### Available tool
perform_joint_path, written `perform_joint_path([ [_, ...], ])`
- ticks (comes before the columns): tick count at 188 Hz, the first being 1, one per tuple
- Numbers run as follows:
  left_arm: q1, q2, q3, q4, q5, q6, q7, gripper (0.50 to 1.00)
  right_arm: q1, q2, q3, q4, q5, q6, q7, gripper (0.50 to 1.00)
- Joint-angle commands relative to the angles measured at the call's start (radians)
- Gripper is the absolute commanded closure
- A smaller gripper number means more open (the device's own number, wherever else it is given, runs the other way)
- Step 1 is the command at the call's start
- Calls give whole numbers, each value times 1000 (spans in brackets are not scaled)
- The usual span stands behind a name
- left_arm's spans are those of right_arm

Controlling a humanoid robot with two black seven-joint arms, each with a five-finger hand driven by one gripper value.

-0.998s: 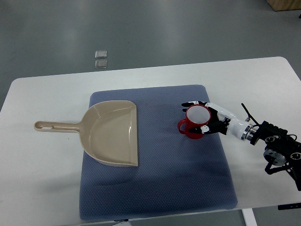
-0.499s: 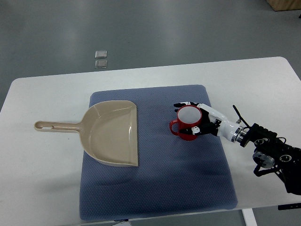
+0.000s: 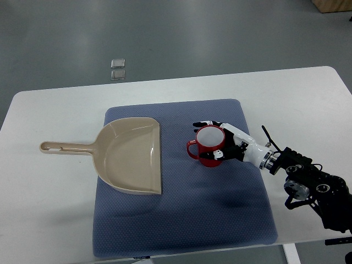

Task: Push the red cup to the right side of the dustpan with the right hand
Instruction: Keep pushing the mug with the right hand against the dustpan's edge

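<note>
Red cup: upright on blue mat, near dustpan, gap remaining. Right hand: fingers curled around cup's far side, apparently touching. Push partway; closing distance left. Table: white.

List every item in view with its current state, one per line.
red cup: upright on the mat, empty, handle toward the dustpan, a gap between them.
dustpan: flat on the mat, handle pointing left, empty.
blue mat: spread flat on the table.
right hand: fingers cupped around the cup's right side.
</note>
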Motion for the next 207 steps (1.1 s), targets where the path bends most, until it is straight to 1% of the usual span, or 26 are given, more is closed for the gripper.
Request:
perform_joint_path([
  [1, 0, 0, 0, 1, 0, 0, 0, 500, -2, 14, 0, 2, 0, -1, 0, 568],
  [68, 0, 0, -1, 4, 0, 0, 0, 500, -12, 50, -6, 11, -1, -18, 0, 568],
  [91, 0, 0, 0, 4, 0, 0, 0, 500, -11, 62, -7, 20, -1, -35, 0, 568],
  [207, 0, 0, -1, 6, 0, 0, 0, 500, -5, 117, -29, 27, -14, -53, 0, 568],
])
